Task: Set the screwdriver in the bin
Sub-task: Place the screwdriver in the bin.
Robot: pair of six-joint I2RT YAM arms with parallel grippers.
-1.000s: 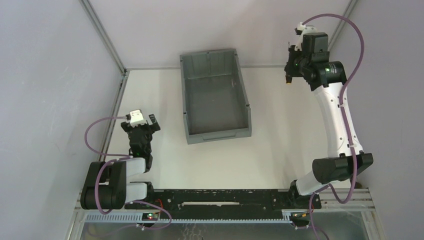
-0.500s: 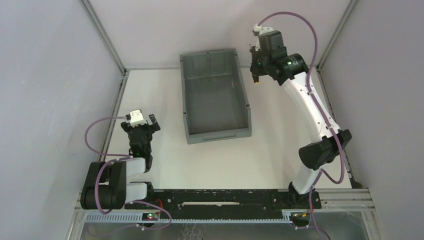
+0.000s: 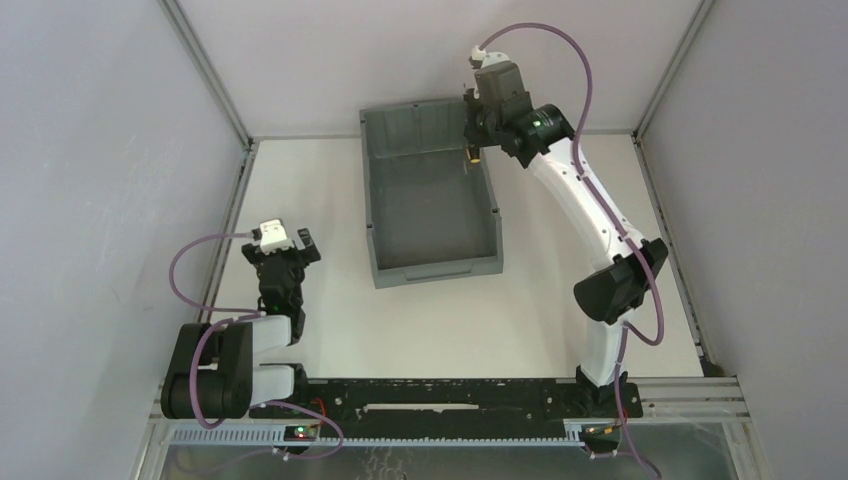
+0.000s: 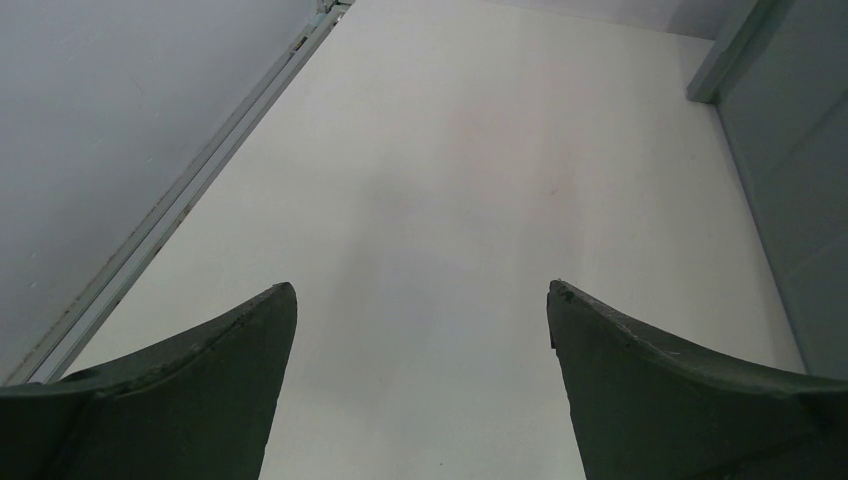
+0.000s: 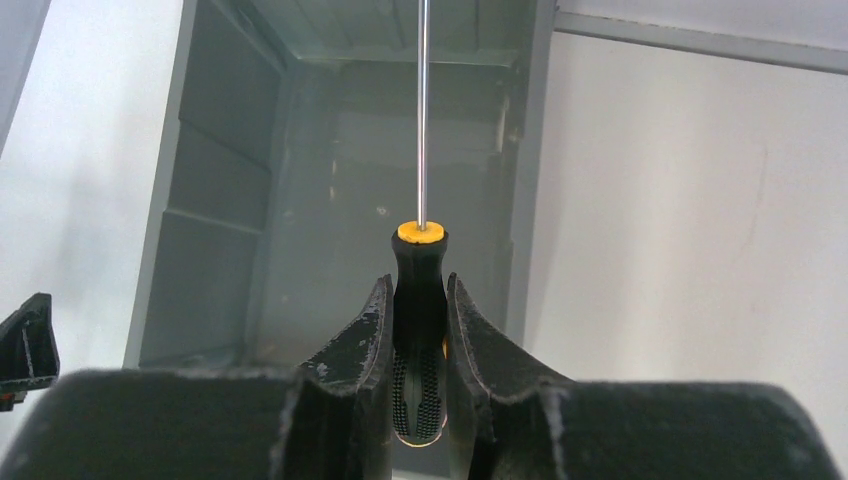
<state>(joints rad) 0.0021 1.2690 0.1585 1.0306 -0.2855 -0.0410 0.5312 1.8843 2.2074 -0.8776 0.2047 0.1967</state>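
Holding the screwdriver (image 5: 421,262) by its black handle, the right hand (image 5: 420,285) is closed tight, both fingers pressed on the ribbed grip just below the orange collar. The thin metal shaft points up and toward the far wall of the grey bin (image 3: 369,205), near its far right corner in the overhead view. The tool hangs above the bin and, as far as can be seen, touches neither wall nor floor.

Assessment: light, rigid and slim. The ribbed handle is the proper purchase; the smooth shaft would likely slip. On release it may bounce or roll on the hard plastic floor.

The left hand (image 4: 421,290) is wide open and empty, low over the worktop (image 4: 450,150), left of the bin.
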